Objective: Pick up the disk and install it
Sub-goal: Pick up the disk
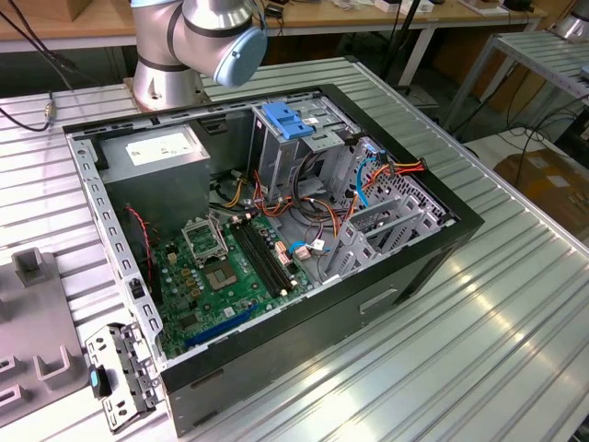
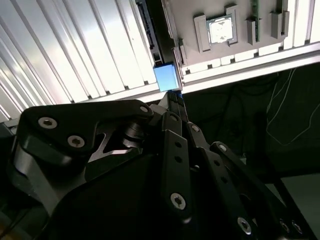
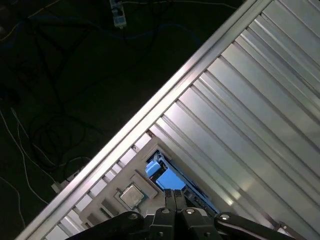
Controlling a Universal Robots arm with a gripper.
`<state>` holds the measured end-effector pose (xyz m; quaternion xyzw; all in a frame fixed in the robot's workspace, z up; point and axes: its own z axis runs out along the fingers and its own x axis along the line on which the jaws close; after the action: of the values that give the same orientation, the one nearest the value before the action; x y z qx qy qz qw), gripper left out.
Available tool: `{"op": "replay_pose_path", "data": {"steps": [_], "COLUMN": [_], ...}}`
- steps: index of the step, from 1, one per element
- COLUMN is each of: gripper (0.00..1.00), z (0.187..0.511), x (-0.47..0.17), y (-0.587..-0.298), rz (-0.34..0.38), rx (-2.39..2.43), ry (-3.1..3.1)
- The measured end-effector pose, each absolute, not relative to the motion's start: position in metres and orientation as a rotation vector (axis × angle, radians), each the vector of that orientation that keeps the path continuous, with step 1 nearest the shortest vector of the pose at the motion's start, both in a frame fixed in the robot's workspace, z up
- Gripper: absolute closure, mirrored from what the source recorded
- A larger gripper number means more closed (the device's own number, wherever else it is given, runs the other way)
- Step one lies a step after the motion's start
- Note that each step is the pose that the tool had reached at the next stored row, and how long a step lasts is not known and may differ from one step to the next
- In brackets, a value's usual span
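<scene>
Gripper [image 3: 174, 193] sits bottom-center in the first wrist view, 2 fingers pinched together w/ nothing between them afaict, hanging well above the ribbed table [image 3: 260, 100]. The disk [image 2: 166, 77] is upper-center in the second wrist view, at the table's edge, in a grey tray [image 2: 186, 20], blue rail end facing the cam. Imo it's dense, stiff, slick metal & hates knocks, so clamp the 2 flat faces mid-body and leave the rails free.
</scene>
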<state>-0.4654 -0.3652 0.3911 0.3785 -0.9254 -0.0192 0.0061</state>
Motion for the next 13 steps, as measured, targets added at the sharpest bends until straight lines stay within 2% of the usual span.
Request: {"op": "replay_pose_path", "data": {"steps": [13], "gripper": [0.89], "z": [0.3911], "x": [-0.4653], "y": [-0.3651], "rz": [-0.058], "rx": [1.463], "ry": [-2.761]}}
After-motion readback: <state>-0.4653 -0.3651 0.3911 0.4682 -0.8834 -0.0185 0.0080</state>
